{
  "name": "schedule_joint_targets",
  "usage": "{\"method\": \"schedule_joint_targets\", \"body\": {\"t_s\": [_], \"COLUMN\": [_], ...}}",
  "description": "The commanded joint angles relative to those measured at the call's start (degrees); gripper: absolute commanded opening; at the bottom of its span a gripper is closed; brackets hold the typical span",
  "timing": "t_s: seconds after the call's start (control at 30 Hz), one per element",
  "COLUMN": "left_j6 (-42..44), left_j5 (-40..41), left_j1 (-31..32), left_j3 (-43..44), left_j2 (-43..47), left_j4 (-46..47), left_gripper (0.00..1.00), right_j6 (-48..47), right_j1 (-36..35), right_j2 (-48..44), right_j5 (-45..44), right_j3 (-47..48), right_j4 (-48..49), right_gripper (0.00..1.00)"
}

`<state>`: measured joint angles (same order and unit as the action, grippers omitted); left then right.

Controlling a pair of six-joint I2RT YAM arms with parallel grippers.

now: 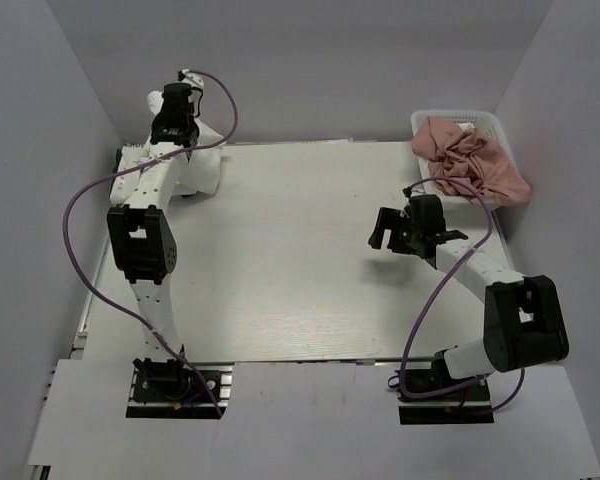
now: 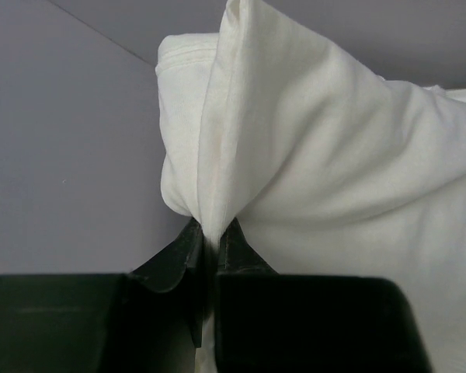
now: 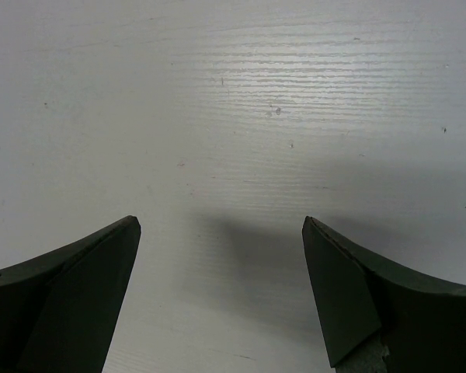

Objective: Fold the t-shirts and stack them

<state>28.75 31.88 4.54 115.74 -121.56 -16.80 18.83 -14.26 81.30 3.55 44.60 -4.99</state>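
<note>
Far left corner of the worktop [image 1: 300, 270]: the left gripper [image 2: 210, 233] is raised, its jaws clamped tight on a pinched fold of a white t-shirt [image 2: 318, 155]. The cloth bunches out from the grip, and its lower part lies on the worktop in that corner.

Right of centre: the right gripper [image 3: 221, 225] hovers close above the bare wood, jaws wide apart, nothing between them.

Far right corner: a white basket [image 1: 458, 117] holds a crumpled pink cloth [image 1: 475, 160], part of it draped over the basket's near rim.
</note>
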Motion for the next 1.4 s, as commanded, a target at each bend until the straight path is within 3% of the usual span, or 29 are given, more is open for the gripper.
{"method": "schedule_joint_targets", "body": {"t_s": [0.0,0.23,0.47,0.7,1.13,1.2,1.23,1.27,1.37], "left_j6": [-1.2,-2.6,-5.0,-5.5,-5.8,-7.1,-7.1,-7.1,-9.3], "left_j5": [-3.0,-2.4,-6.6,-11.1,-9.0,-12.8,-12.8,-12.8,-11.0], "left_j1": [-1.8,-7.5,-13.6,-15.4,-18.8,-19.4,-19.4,-19.4,-19.4], "left_j3": [3.4,1.0,4.0,7.2,9.0,10.1,10.1,9.6,9.6], "left_j2": [2.4,2.4,-3.8,-10.4,-12.5,-12.5,-12.5,-12.5,-12.5], "left_j4": [-0.3,2.8,3.4,2.6,7.6,5.8,5.8,5.8,6.5], "left_gripper": [0.00,0.00,0.00,0.00,0.00,0.00,0.05,0.32,0.59], "right_j6": [-0.5,-0.5,-0.4,0.8,0.9,1.3,1.4,1.5,1.2], "right_j1": [0.3,0.1,0.1,0.1,-0.2,-0.1,-0.1,-0.2,-0.2], "right_j2": [0.8,2.4,3.3,6.1,6.9,6.8,6.9,7.1,8.2], "right_j5": [-0.9,-0.7,-2.1,-0.2,1.3,1.8,2.1,2.3,4.2], "right_j3": [3.5,4.5,7.0,9.2,11.0,11.0,10.9,11.0,12.2], "right_j4": [-0.4,-1.8,-3.3,-3.6,-4.4,-3.9,-3.9,-3.9,-4.7], "right_gripper": [0.91,0.91,0.91,0.91,0.91,0.91,0.91,0.91,0.91]}}
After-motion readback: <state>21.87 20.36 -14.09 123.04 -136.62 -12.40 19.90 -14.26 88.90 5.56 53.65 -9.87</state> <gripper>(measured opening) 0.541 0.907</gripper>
